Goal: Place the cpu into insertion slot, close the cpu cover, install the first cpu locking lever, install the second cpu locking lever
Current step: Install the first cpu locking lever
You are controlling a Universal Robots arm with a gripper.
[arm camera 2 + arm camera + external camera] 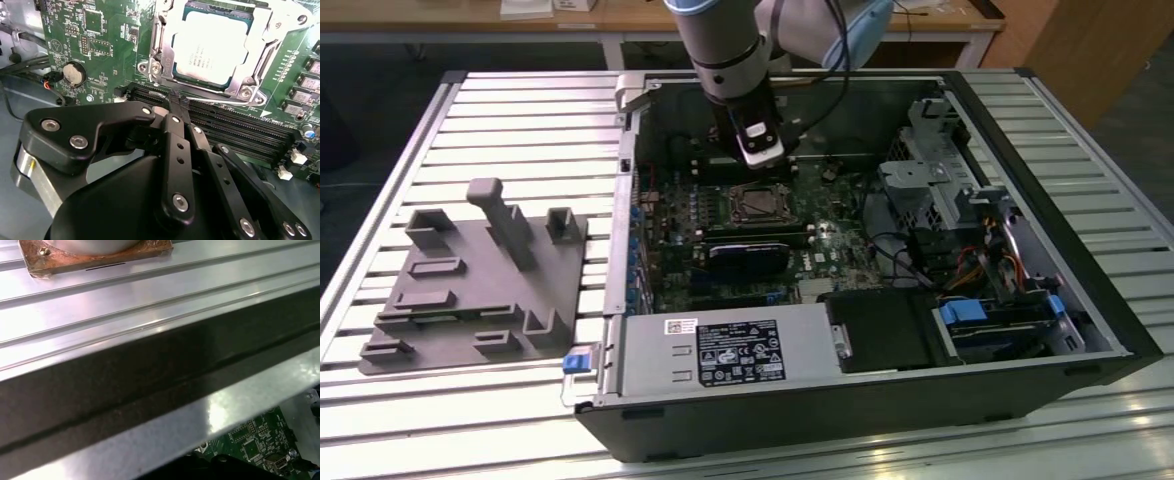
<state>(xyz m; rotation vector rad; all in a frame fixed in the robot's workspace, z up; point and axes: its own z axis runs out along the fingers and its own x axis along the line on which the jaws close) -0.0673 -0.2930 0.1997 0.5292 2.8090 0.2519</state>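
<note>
**Colleague:** What's closest to you?

**Me:** In the exterior view, a silver-grey metal power supply box (pixel 700 352) sits at the near edge of the open black computer case (pixel 881 415). The case lies on my slatted aluminium desk (pixel 520 110). A grey moulded fixture tray (pixel 467 280) lies at the exterior view's left, apart from the case.

**Colleague:** And the chip?

**Me:** The flat square cpu with the dull silver top (pixel 212 45) is seated in the black insertion slot (pixel 734 206), in the middle of the green motherboard (pixel 100 30). The thin silvery cpu cover (pixel 162 50) lies down over its edges, and the metal top shows through the window.

**Colleague:** The tool?

**Me:** My black tool (pixel 179 111) hangs low inside the case, just past the slot in the exterior view (pixel 762 150). In the second wrist view its tips sit over the long black memory slots (pixel 235 130), just beside the cover. The fingers are pressed together with nothing between them. Behind it, the grey arm (pixel 720 40) comes in from the upper middle of the frame.
</note>
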